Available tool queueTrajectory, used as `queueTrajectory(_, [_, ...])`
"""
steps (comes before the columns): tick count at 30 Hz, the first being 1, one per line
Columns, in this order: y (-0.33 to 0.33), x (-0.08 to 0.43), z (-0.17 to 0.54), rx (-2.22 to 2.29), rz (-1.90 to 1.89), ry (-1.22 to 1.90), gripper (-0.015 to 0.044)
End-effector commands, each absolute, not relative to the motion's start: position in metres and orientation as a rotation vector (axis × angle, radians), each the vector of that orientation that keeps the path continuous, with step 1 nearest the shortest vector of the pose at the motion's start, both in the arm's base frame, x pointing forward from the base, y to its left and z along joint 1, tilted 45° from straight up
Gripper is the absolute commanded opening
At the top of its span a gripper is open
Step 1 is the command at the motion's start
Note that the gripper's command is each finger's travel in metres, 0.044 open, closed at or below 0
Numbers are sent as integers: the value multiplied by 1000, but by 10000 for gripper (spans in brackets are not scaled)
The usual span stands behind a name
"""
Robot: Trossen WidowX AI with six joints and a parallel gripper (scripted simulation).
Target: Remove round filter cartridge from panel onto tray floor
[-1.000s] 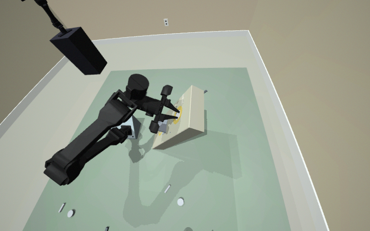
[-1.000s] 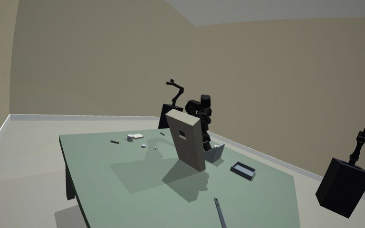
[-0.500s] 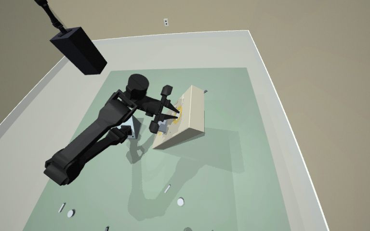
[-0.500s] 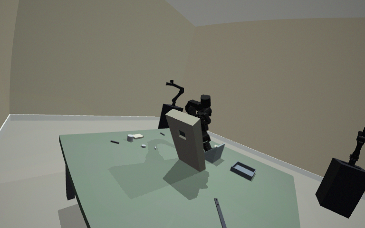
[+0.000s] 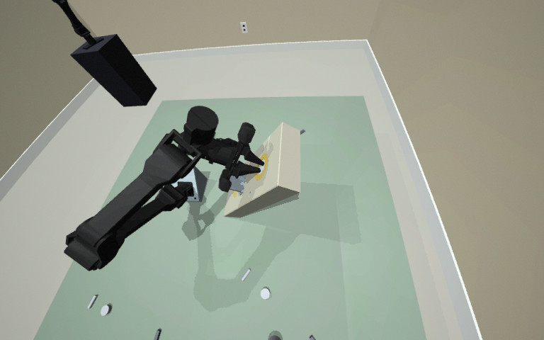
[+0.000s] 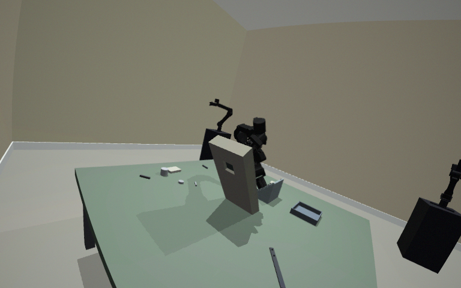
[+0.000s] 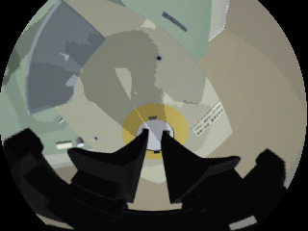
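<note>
The round filter cartridge [image 7: 155,141] has a pale face and sits inside a yellow ring [image 7: 179,126] [image 5: 258,177] on the sloped service panel [image 5: 288,160] [image 6: 234,183] [image 7: 183,82]. Whether it stands out from the panel is too small to tell. My gripper [image 5: 261,166] [image 7: 154,133] points at the panel; its two fingertips are at the cartridge's face and they stand slightly apart. The tips cover the slots. Small dark notches show above and below the face. A small blue-grey tray [image 6: 298,204] with dark walls lies right of the panel in the exterior view.
A blue-grey upright piece [image 6: 272,192] [image 7: 53,63] stands near the panel's foot. A dark bar [image 6: 277,266] lies at the front in the exterior view. Small pale discs and rods, such as one disc [image 5: 265,293], lie on the green table [image 5: 381,280].
</note>
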State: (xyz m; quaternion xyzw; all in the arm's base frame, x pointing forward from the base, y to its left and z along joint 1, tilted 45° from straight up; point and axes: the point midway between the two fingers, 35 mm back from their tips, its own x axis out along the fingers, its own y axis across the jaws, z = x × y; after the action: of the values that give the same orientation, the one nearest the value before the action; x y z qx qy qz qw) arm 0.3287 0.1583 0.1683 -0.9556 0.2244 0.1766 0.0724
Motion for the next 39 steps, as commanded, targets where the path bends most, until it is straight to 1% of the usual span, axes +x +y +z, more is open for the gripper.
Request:
queueTrajectory(1, [156, 333, 166, -2726, 473, 684, 0])
queueTrajectory(39, [155, 335, 165, -1468, -36, 643, 0])
